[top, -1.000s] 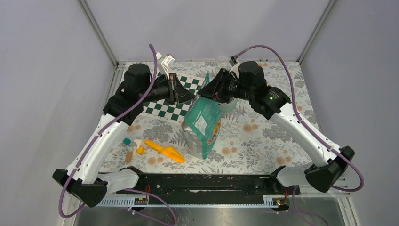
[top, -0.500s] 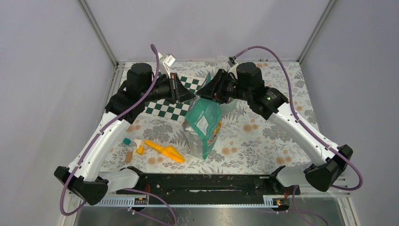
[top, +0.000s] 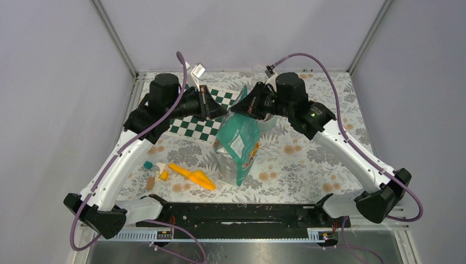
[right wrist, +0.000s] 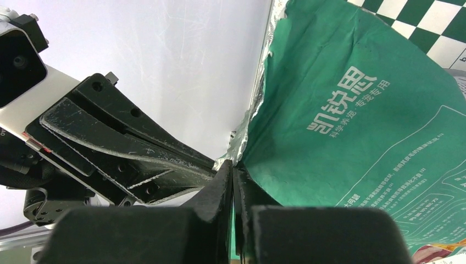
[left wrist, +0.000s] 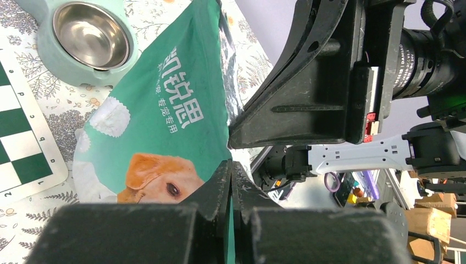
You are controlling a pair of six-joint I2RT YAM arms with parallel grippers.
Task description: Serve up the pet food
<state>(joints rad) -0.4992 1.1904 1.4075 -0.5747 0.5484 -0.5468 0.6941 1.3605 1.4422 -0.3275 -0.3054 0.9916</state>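
The tall teal-green bag (top: 237, 144) with a golden dog picture stands at the table's middle. My left gripper (top: 224, 111) is shut on the bag's top edge from the left; its wrist view shows the bag's dog side (left wrist: 159, 126) pinched in its jaws (left wrist: 231, 170). My right gripper (top: 235, 109) is shut on the same top edge from the right, the bag's printed back (right wrist: 357, 110) filling its view, jaws (right wrist: 232, 173) pinched on the foil lip. No kibble shows. A steel bowl in a pale green holder (left wrist: 90, 41) sits behind the bag.
An orange scoop (top: 192, 176) lies at front left, with small blocks (top: 154, 173) beside it. A green-and-white checkered mat (top: 200, 113) lies at back left under the left arm. A clear cup (top: 258, 70) stands at the back edge.
Both arms have shifted very slightly; both grippers have closed shut on the bag's top edge and the bag stays upright.
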